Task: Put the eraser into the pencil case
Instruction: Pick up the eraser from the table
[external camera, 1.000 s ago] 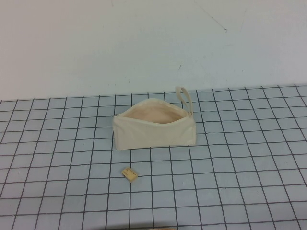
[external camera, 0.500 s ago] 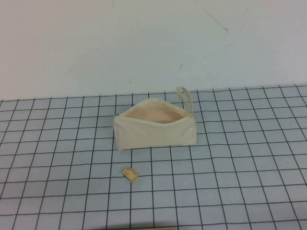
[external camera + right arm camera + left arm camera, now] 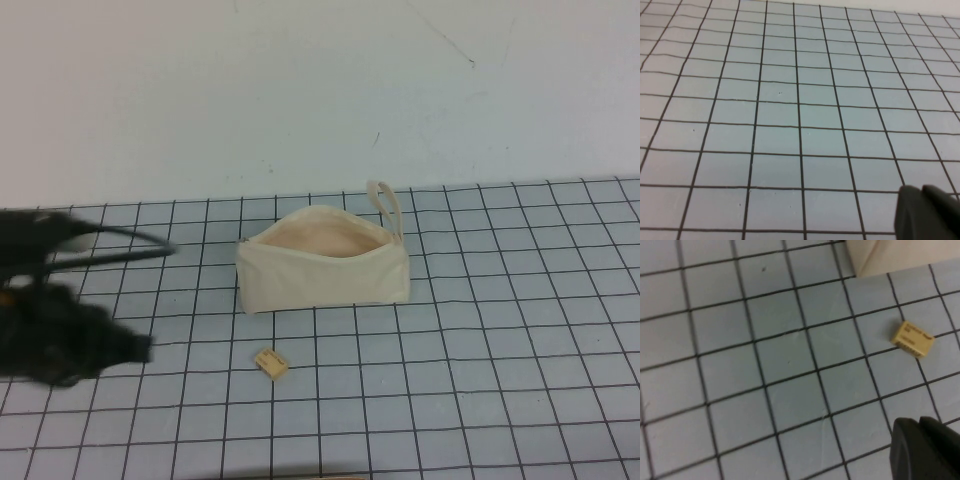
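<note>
High view: we see the pencil case [image 3: 322,266] standing upright on the gridded mat [image 3: 480,400], near the mat's far edge and about mid-width. Its zip is undone and the mouth gapes upward, showing a pale peach lining. A small fabric loop [image 3: 384,205] stands up at its right end.

The eraser [image 3: 271,364] lies flat on the mat in front of the pencil case, toward our side and slightly left of the case's middle, apart from it by about 1 grid square. It sits at a slant to the grid lines.

The left gripper [image 3: 128,348] appears as a dark blurred mass at the left edge of the high view, above the mat, well left of the eraser and touching neither object. It is closed.

In the left wrist view, the eraser [image 3: 912,338] lies bare on the grid, with a corner of the pencil case [image 3: 900,255] just beyond it. A dark piece of the left gripper [image 3: 925,450] shows at the frame's corner, apart from the eraser.

The right gripper [image 3: 927,212] shows only as a dark corner piece in the right wrist view, over bare mat [image 3: 790,100]; it is closed too.
</note>
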{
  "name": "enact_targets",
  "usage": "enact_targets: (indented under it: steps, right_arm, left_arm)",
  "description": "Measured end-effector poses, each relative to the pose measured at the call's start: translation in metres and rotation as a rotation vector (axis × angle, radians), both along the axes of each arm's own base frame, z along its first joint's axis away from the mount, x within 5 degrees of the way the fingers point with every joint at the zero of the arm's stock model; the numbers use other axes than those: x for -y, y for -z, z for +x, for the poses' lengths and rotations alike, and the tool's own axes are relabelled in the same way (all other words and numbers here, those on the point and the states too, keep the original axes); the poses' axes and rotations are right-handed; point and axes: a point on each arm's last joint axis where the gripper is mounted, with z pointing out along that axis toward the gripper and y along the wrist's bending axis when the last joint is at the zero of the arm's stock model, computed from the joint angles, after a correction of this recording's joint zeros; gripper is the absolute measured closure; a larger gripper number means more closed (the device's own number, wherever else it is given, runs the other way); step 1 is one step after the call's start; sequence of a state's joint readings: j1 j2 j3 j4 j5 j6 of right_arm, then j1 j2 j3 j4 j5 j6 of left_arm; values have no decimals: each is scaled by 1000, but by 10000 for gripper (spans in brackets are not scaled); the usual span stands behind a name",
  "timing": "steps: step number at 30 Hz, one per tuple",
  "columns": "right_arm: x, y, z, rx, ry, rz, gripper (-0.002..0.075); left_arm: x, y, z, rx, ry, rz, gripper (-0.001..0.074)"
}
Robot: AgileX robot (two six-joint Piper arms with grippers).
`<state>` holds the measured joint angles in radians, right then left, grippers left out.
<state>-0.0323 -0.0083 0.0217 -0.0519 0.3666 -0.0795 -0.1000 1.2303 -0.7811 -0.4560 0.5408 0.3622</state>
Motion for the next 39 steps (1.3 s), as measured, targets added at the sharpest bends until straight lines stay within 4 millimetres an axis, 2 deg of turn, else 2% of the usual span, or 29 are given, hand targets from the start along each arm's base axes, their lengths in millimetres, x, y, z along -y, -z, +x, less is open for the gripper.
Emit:
enact_targets:
  steps: [6, 9, 13, 16, 18, 19, 24, 26, 28, 39]
  right_arm:
    - [0, 0, 0, 1, 6, 15, 726]
    - [0, 0, 0, 1, 7, 18, 726]
    - [0, 0, 0, 1, 7, 18, 726]
    - [0, 0, 0, 1, 7, 18, 726]
    - [0, 0, 0, 1, 7, 18, 726]
    - [0, 0, 0, 1, 7, 18, 726]
    - [0, 0, 0, 1, 7, 18, 726]
    - [0, 0, 0, 1, 7, 18, 726]
    - [0, 0, 0, 1, 7, 18, 726]
    - [0, 0, 0, 1, 7, 18, 726]
  left_arm:
    - [53, 22, 61, -91, 218, 55, 736]
    - [76, 35, 80, -109, 278, 71, 736]
    - [92, 56, 92, -150, 319, 87, 736]
    - [96, 69, 100, -174, 336, 103, 722]
    - [98, 78, 105, -188, 350, 119, 662]
    - [98, 82, 107, -190, 364, 131, 622]
    - [99, 94, 112, -190, 410, 162, 300]
    - [100, 97, 113, -189, 416, 163, 235]
    - [100, 99, 114, -186, 425, 167, 222]
    - [111, 115, 116, -153, 497, 225, 254]
